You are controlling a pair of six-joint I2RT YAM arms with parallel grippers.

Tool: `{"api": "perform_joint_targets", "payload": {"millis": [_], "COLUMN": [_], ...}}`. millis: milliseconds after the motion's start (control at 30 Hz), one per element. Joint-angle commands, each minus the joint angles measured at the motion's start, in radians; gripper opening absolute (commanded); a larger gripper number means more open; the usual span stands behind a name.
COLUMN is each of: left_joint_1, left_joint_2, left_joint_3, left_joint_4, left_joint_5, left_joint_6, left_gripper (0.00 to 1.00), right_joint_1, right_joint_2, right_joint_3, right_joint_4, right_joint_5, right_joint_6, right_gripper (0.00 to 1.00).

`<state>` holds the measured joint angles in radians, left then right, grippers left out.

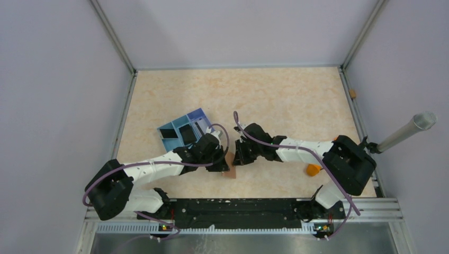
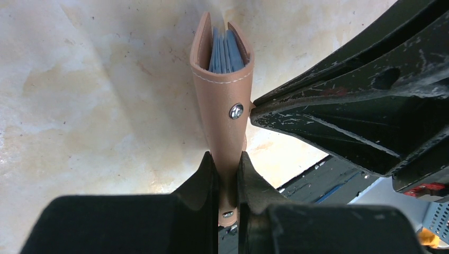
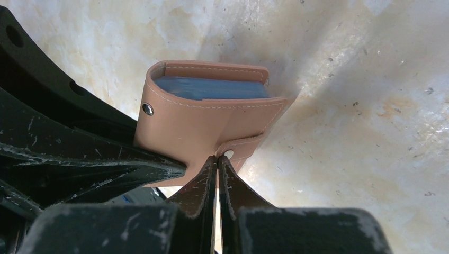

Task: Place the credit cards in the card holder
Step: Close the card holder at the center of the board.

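Top external view shows the table with both arms meeting near its 6 o'clock edge, and a blue divided box just at 10 o'clock from where they meet. Between the arms the card holder is held on edge over the table, with blue cards sitting inside its open mouth. The left gripper clamps the holder's lower edge. The right gripper has its jaws pressed together, tips against the snap tab; whether it pinches the tab I cannot tell. As I judge it, the closed tips could slide off the tab so the snap misses, or a sideways push could twist the holder out of the narrow left grip and spill the cards. The left arm reaches in from 8 o'clock and the right from 4, forearms low, wrists turned toward each other.
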<state>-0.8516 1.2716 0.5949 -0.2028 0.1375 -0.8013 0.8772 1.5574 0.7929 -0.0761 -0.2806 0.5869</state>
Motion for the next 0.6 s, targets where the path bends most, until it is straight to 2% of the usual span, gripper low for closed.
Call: {"api": "perform_joint_targets", "payload": {"millis": [0, 567], "left_joint_1": [-0.011, -0.011], "left_joint_2": [0.014, 0.019], "left_joint_3": [-0.002, -0.003], "left_joint_4": [-0.024, -0.018], "left_joint_5": [-0.007, -0.005], "left_joint_6": [0.011, 0.01], "left_gripper": [0.0, 0.0], "right_joint_1": [0.022, 0.029], "right_joint_2": [0.013, 0.02], "right_joint_3": [0.002, 0.001], "right_joint_4": [0.064, 0.07], "right_joint_5": [-0.044, -0.064], "right_joint_6": [0.0, 0.0], "right_gripper": [0.0, 0.0]}}
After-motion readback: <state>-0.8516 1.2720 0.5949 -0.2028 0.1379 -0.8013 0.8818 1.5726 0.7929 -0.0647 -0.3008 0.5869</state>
